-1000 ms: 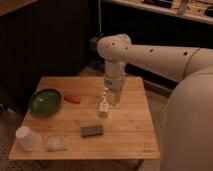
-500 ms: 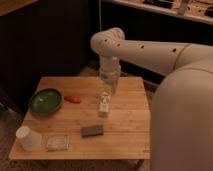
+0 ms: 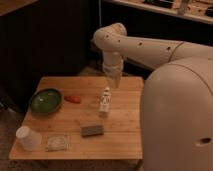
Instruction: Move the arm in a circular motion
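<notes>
Robot arm (image 3: 145, 47) of thick cream-white tubes is bending down into its narrow pale claw (image 3: 114, 81), hanging above the wooden worktop (image 3: 125, 136); we cannot tell the claw's state.

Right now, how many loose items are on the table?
6: green bowl left, orange item beside it, white bottle figure centre, grey block nearer, white cup and clear packet front-left. Gripper hangs over the far edge; the arm may hide more.

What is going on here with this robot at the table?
The robot's arm reaches over the far edge of the wooden table, and its gripper hangs pointing down, just behind the small white figure. It appears to touch nothing. A green bowl, white cup and grey block sit untouched.
</notes>
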`<state>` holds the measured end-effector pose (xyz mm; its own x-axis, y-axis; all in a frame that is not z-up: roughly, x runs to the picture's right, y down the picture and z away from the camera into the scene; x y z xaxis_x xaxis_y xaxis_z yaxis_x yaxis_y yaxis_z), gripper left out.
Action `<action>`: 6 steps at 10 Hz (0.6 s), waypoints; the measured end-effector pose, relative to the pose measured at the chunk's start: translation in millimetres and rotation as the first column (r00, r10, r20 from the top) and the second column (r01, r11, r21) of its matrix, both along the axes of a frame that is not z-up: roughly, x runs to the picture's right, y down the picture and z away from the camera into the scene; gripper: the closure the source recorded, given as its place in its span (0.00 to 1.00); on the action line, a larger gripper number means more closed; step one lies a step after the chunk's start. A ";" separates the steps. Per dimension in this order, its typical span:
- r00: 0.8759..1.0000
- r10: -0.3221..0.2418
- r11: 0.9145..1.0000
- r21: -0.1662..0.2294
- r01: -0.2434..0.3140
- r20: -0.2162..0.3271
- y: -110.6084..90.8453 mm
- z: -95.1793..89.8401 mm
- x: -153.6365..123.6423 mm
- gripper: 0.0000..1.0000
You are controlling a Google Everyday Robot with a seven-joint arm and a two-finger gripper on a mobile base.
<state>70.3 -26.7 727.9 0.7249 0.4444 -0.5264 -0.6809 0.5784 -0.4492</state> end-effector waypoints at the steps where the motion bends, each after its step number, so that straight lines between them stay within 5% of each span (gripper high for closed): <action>1: 0.999 0.021 1.000 0.002 -0.021 -0.028 -2.3 5.0 16.5 1.00; 4: 0.985 0.124 0.992 0.009 -0.124 -0.119 5.3 6.8 95.7 1.00; 6: 0.964 0.218 0.976 0.022 -0.217 -0.149 18.9 -0.5 141.8 1.00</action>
